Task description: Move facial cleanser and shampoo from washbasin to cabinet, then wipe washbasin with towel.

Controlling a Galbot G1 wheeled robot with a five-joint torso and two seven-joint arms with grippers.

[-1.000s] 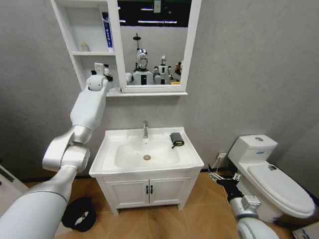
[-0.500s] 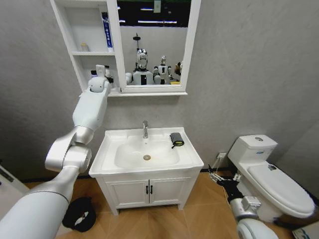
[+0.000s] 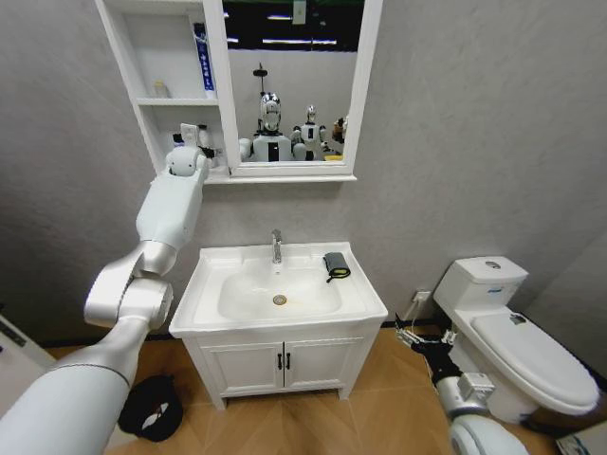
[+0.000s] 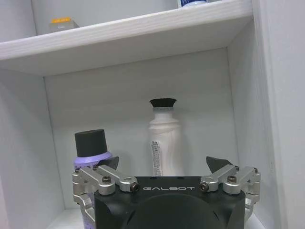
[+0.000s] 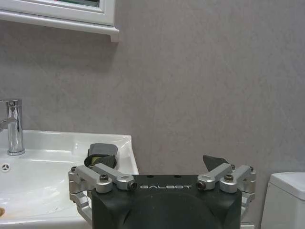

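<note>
The left gripper (image 4: 162,164), jaws apart, sits at the cabinet's (image 3: 128,57) lowest shelf before two bottles (image 4: 164,138). Pulling out crookedly could topple them. The towel (image 3: 335,265) lies on the washbasin (image 3: 204,294); the right gripper (image 5: 159,164), seemingly open, waits low.

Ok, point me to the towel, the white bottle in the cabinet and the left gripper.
towel (image 3: 336,265), head view: middle of the folded cloth on the washbasin rim.
white bottle (image 4: 165,143), left wrist view: its body, below the black cap.
left gripper (image 4: 164,167), left wrist view: midway between its open fingertips.
</note>
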